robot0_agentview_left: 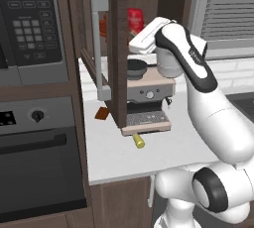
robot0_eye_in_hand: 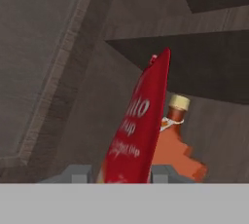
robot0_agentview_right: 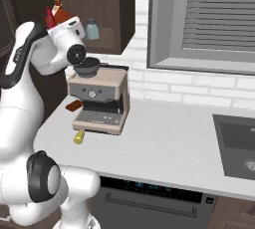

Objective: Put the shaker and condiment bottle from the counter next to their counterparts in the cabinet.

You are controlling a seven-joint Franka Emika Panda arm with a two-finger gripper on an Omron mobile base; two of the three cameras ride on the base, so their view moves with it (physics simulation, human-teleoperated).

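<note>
My gripper point(robot0_eye_in_hand: 121, 172) is shut on the bright red condiment bottle point(robot0_eye_in_hand: 138, 125), which points up and away between the fingers. In the base views the bottle point(robot0_agentview_left: 135, 20) point(robot0_agentview_right: 50, 18) is raised into the open dark wood cabinet point(robot0_agentview_right: 112, 4) with the gripper point(robot0_agentview_left: 134, 32) just below it. Close behind it stands the thin orange-red bottle point(robot0_eye_in_hand: 177, 142) point(robot0_agentview_right: 59, 9) with a tan cap. A pale blue-grey shaker point(robot0_agentview_right: 91, 29) stands on the shelf to its right. The yellow shaker point(robot0_agentview_left: 138, 141) point(robot0_agentview_right: 78, 137) lies on its side on the white counter point(robot0_agentview_left: 149, 160) in front of the coffee machine.
The open cabinet door point(robot0_agentview_left: 118, 48) with its grey bar handle point(robot0_agentview_left: 99, 43) hangs over the counter's left part. A coffee machine point(robot0_agentview_left: 146, 103) point(robot0_agentview_right: 99, 98) sits below the cabinet, a small brown item point(robot0_agentview_left: 101, 113) beside it. Microwave point(robot0_agentview_left: 30, 24) and oven point(robot0_agentview_left: 39, 162) stand left; a sink point(robot0_agentview_right: 236, 143) lies right.
</note>
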